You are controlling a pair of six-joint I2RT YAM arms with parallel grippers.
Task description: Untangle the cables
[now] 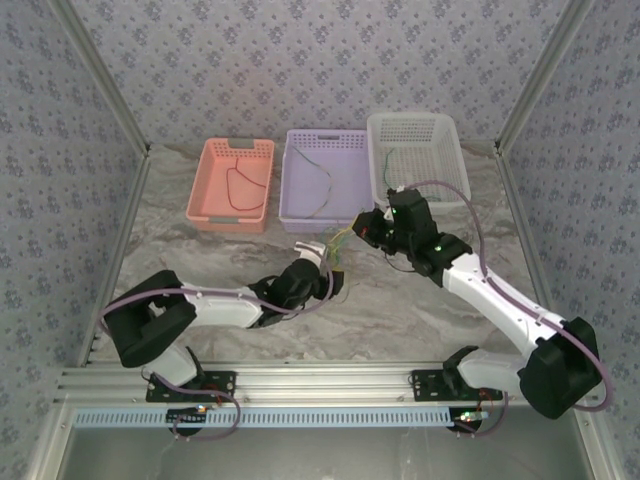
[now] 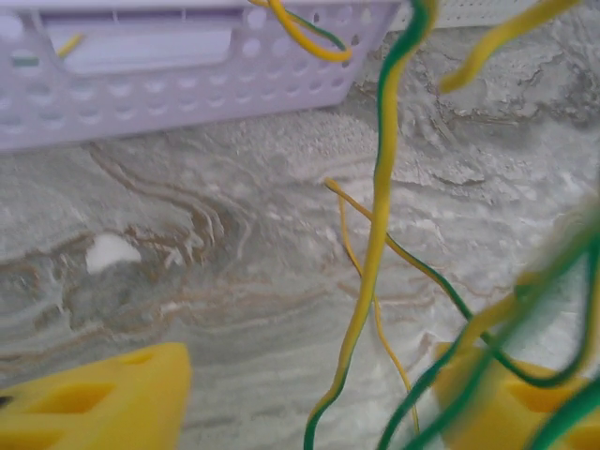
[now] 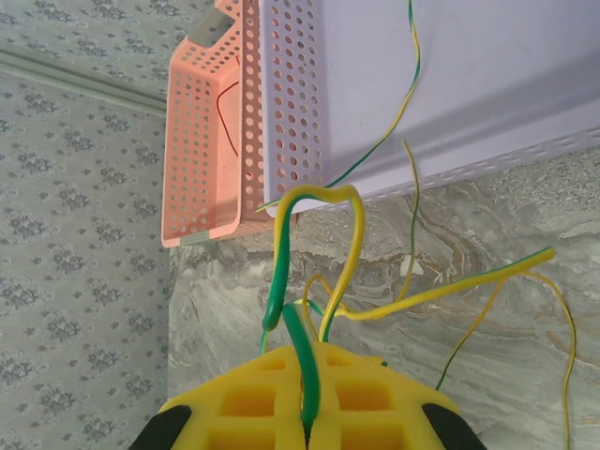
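Observation:
A bunch of thin green-and-yellow cables (image 1: 340,245) hangs between my two grippers in front of the purple basket. My right gripper (image 3: 307,427) is shut on the cables (image 3: 302,366), which loop up out of its yellow pads and fan out over the marble table. In the top view the right gripper (image 1: 366,228) is just right of the bunch. My left gripper (image 1: 326,264) is below and left of it. Its yellow fingers (image 2: 94,398) stand apart, open, and the cables (image 2: 375,244) dangle between them without being pinched.
Three baskets line the back of the table: orange (image 1: 232,185) with a dark cable inside, purple (image 1: 325,178) with a thin cable, white (image 1: 418,150) with a green one. The purple basket's wall (image 2: 169,80) is close ahead of my left gripper.

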